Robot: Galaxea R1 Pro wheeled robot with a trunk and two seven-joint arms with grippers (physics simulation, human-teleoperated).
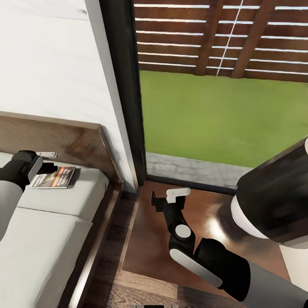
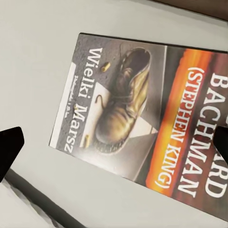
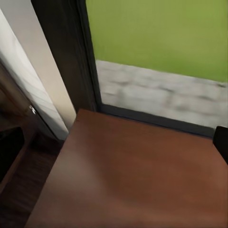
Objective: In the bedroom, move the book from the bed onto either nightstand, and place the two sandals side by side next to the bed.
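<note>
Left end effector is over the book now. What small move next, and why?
Probably lower the left end effector straight down and close on the book. The book lies flat on the bed, and in the wrist view one open fingertip is off its end and the other over its cover, without touching.

The book [image 1: 54,177] lies flat, cover up, on the pale mattress of the bed [image 1: 55,222], near the brown headboard and toward the bed's edge by the nightstand. Its cover [image 2: 142,114] shows a worn boot on grey, an orange band, and the print "Wielki Marsz" and "(STEPHEN KING)". The nightstand [image 1: 145,239] is a glossy dark-brown top just beside the bed, in the corner by the glass door; its top [image 3: 137,180] is bare wood.
</note>
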